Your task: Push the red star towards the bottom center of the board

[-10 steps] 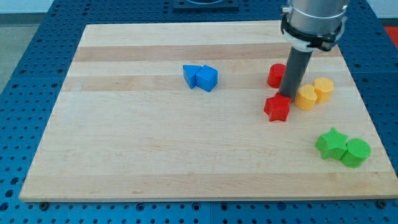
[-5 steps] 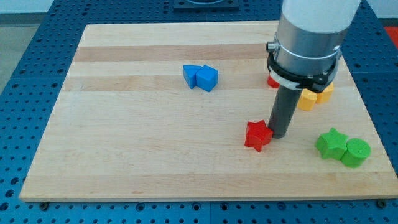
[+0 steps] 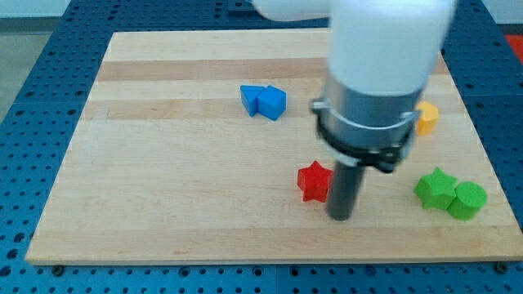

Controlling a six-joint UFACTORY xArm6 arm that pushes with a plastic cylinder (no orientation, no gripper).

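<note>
Red star (image 3: pixel 314 181) further left, beside tip (image 3: pixel 339 217)

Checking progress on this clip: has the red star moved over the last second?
Yes. The red star has slid toward the view's bottom-left, away from the yellow block and now sits below the blue blocks. My tip is at its lower right.

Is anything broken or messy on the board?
No, nothing stands out. The red star lies flat just left of my tip, and the blue blocks and green blocks sit in neat pairs. My arm hides most of the yellow block.
</note>
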